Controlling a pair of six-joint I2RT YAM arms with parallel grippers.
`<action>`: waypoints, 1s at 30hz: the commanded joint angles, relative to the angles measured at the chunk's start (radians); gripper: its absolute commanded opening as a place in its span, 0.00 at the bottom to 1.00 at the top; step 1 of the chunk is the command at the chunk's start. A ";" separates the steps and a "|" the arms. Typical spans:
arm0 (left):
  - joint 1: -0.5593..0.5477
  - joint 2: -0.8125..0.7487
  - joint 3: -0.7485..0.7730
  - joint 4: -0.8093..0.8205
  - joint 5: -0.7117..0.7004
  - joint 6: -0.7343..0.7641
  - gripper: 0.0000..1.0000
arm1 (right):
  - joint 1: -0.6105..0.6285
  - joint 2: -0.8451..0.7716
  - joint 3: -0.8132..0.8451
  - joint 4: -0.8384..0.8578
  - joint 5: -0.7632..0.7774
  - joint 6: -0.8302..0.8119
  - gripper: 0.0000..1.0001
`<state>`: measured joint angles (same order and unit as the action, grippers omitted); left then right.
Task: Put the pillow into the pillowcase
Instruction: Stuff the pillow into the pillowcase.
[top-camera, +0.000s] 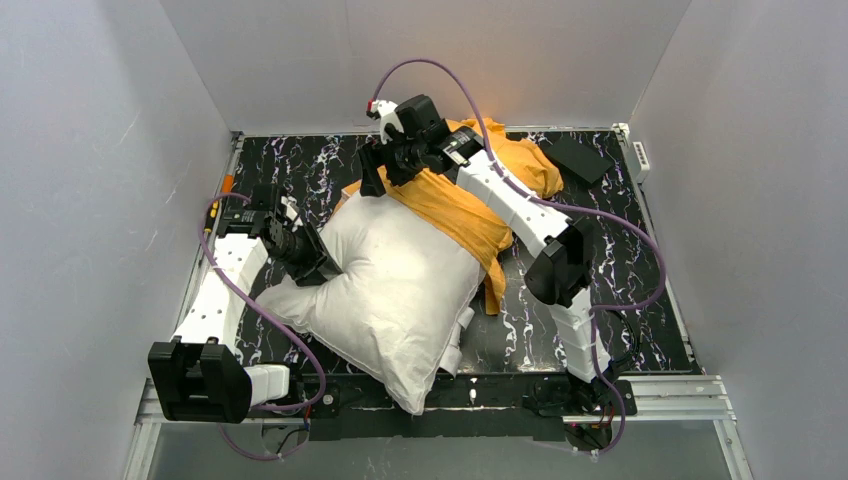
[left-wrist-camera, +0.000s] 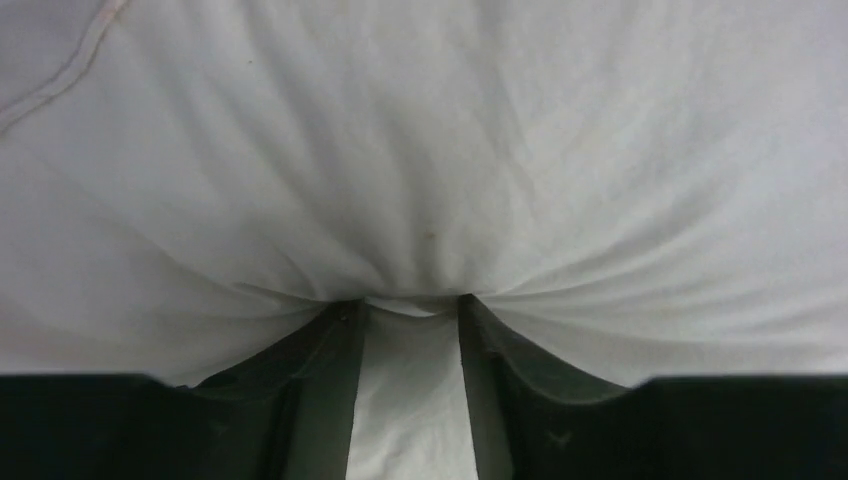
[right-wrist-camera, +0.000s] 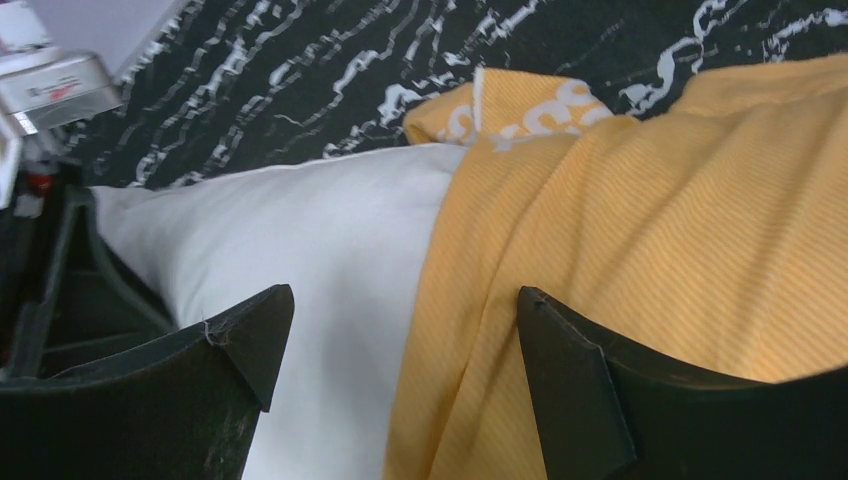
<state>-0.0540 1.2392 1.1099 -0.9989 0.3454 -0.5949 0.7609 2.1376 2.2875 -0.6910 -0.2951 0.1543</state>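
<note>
The pillow lies slantwise on the table, its far end covered by the pillowcase; whether it sits inside I cannot tell. The left tool is clamped on a fold of pillow. The right tool hangs apart over the case's hem. It should pinch only orange cloth, then draw it nearward against the left's anchor.

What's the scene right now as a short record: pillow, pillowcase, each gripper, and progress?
pillow: lies diagonally on the table, mostly bare
pillowcase: orange, over the pillow's far end, bunched behind
left gripper: pinching the pillow's left edge
right gripper: open, over the pillowcase's edge
progress: most of the pillow still outside
</note>
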 joint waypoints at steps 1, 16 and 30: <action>-0.004 -0.008 -0.093 0.042 0.099 -0.021 0.28 | -0.005 0.062 0.091 -0.119 0.147 -0.052 0.89; -0.053 0.048 -0.097 0.176 0.168 -0.120 0.00 | -0.005 -0.072 0.038 -0.049 -0.089 0.083 0.01; -0.229 0.321 0.156 0.396 0.147 -0.336 0.00 | 0.072 -0.299 -0.347 0.400 -0.520 0.512 0.01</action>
<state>-0.2501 1.4853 1.1637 -0.8360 0.4801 -0.8230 0.7155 1.9614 2.0182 -0.5636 -0.4801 0.4206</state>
